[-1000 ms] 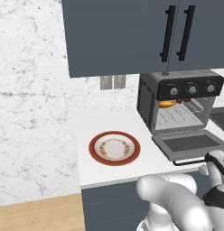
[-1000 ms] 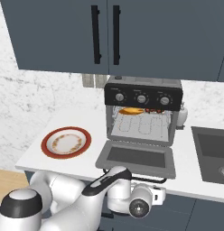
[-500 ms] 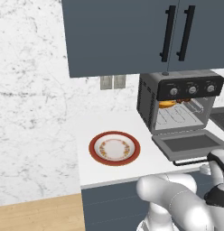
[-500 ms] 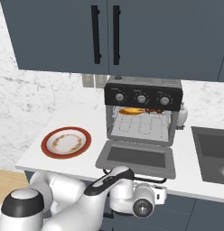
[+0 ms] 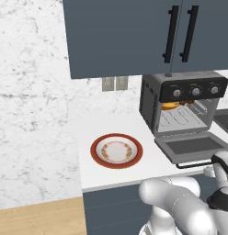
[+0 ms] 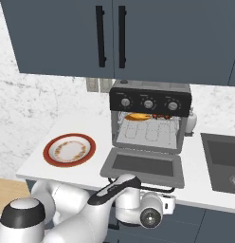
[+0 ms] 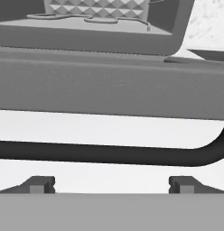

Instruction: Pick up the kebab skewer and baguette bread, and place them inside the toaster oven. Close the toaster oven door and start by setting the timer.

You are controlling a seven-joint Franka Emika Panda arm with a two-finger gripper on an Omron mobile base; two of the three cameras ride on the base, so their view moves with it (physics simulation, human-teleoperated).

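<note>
Sitting on the upper rack inside the toaster oven (image 6: 150, 116), the baguette bread (image 6: 137, 116) lies to the left and the kebab skewer (image 6: 162, 116) just right of it, so the loading looks done and the step in hand is closing up. Below them the toaster oven door (image 6: 144, 165) lies dropped flat toward the near edge of the tabletop (image 6: 39, 161), its bar handle (image 7: 109, 154) crossing just beyond the pincer (image 7: 110, 184). Spread wide, the pincer holds nothing and touches nothing; its tips (image 7: 38, 184) sit just short of the bar. Next, I judge, it must come under the handle and swing the door up shut, then reach for the timer knob on the black panel (image 6: 150, 102)
</note>
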